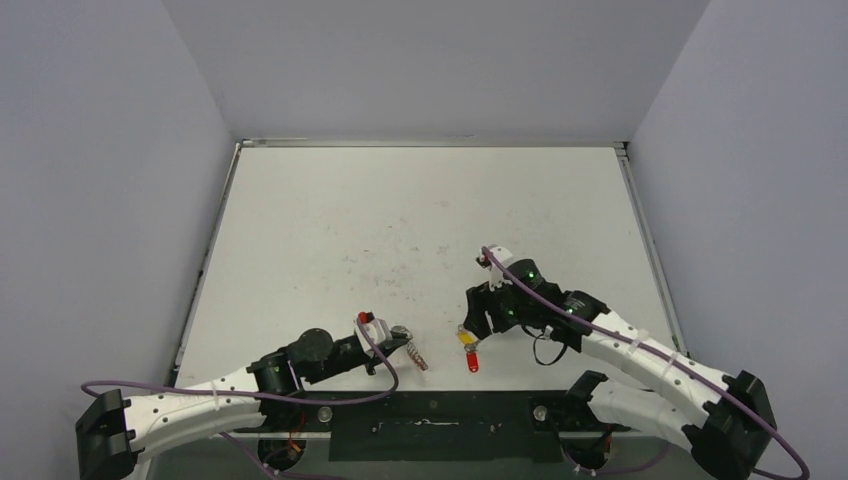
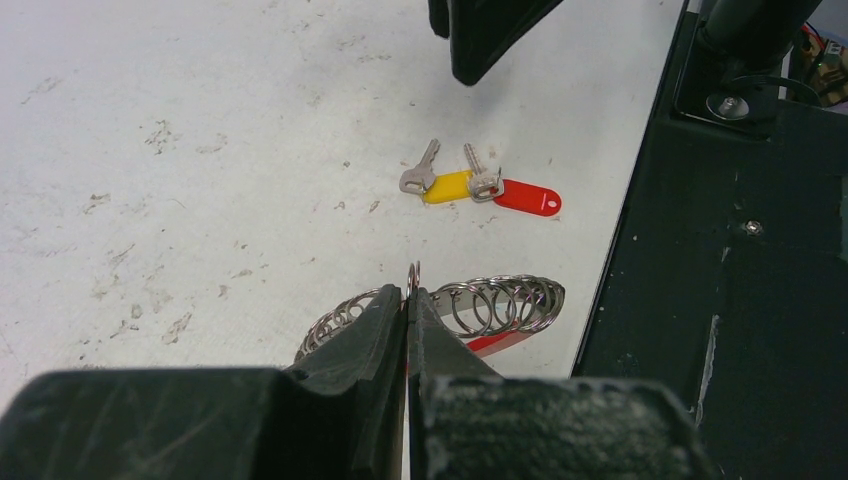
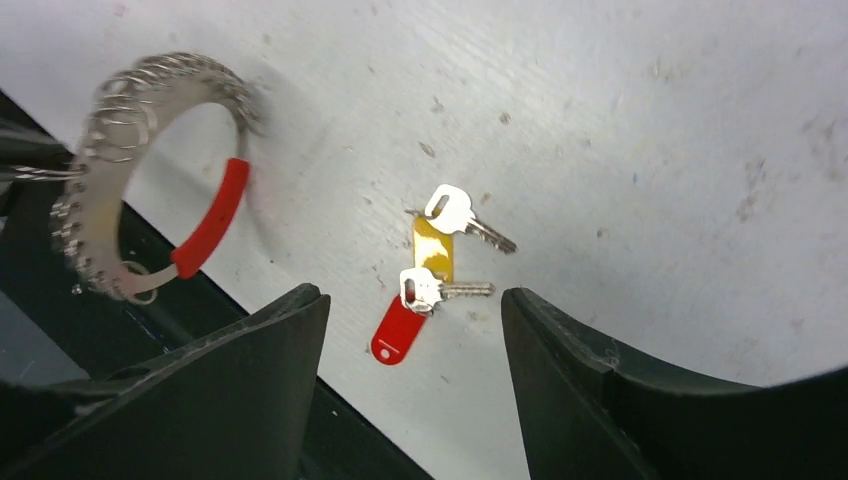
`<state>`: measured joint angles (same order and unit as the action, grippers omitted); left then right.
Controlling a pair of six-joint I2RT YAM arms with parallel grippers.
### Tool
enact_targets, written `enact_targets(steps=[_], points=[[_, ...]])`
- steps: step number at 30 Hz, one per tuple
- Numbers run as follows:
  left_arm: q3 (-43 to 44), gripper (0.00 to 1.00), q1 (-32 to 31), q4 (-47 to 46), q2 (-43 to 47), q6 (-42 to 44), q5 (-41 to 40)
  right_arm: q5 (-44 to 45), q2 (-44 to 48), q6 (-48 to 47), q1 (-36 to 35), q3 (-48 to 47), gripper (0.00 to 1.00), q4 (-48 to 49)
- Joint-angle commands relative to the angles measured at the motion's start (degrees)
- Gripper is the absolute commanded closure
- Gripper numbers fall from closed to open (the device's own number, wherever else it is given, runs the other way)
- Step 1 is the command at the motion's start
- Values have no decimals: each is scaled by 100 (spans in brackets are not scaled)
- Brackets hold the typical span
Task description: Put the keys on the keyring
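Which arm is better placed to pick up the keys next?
The right arm: its jaws stand open just above the keys lying on the table. The left arm is busy, jaws shut on the keyring.

No text, label, brand, number or sign can be read anywhere.

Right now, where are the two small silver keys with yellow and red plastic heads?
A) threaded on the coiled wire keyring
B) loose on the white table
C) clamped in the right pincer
B: the keys lie flat on the white table below the open right pincer, apart from the silvery coiled-wire keyring that the shut left pincer holds.
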<state>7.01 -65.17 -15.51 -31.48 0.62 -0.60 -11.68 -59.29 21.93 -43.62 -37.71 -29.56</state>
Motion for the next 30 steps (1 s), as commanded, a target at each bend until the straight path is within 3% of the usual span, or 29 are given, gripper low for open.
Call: enact_targets(steps=[1,4,6,9,13,17,23,26,30], points=[[134,100,-22,-46,16,-27,8,-375,1015,-1266,-59,284,34,1299],[147,100,-22,-44,13,-30,-21,-788,1476,-2207,-66,556,22,1635],[152,100,-22,-55,14,-23,-27,-1197,1616,-2789,-68,742,20,1752],[172,100,-22,-50,-2,-12,-30,-1832,1483,-3264,-152,816,28,1831],[142,100,-22,-134,-44,32,-42,-1810,1190,-3616,-493,660,36,1635],[117,100,-22,-266,-133,67,-41,-1830,1172,-2851,-804,1112,41,2778],[139,100,-23,-307,-209,96,-27,-389,1673,-995,-1147,2540,43,4913],[150,100,-22,-287,-184,102,-12,527,2108,22,-1240,2868,42,4718],[93,100,-22,-344,-165,96,-28,1569,2441,1068,-1258,2499,35,3154]])
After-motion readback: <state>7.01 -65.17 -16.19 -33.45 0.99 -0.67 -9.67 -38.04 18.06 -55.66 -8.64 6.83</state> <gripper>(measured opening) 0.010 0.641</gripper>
